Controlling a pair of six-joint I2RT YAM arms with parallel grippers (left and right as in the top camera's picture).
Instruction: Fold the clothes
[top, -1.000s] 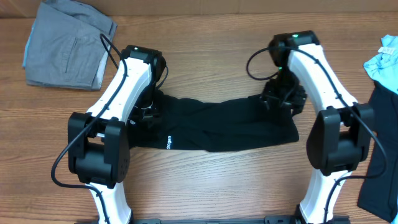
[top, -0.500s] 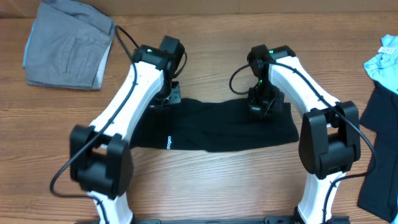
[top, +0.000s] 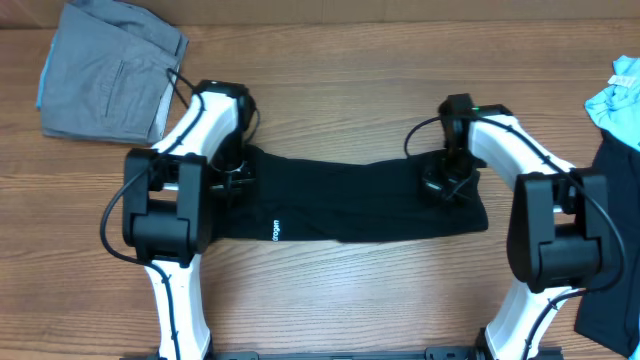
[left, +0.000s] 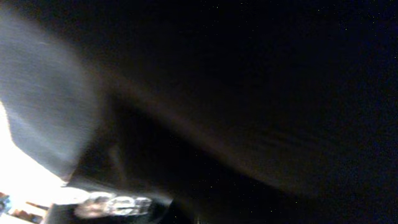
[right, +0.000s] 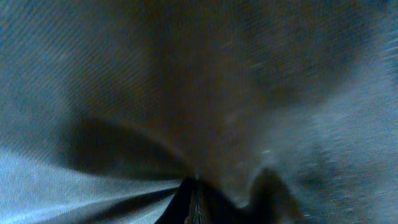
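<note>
Two grippers down on the cloth, from overhead: left gripper (top: 232, 185) closed tight at the left end of the black shirt (top: 350, 200), right gripper (top: 445, 188) closed tight at its right end. Stretched left to right across mid-table (top: 330, 300) as a long flat band. Far left, grey garment (top: 105, 75); far right, light blue garment (top: 615, 100); near right, dark garment (top: 610, 270).

Left wrist: mostly dark cloth up close, too murky to tell whether pinched.

Right wrist: fingertips (right: 189, 208) pressed together on a pinch of black shirt, creases fanning out.
</note>
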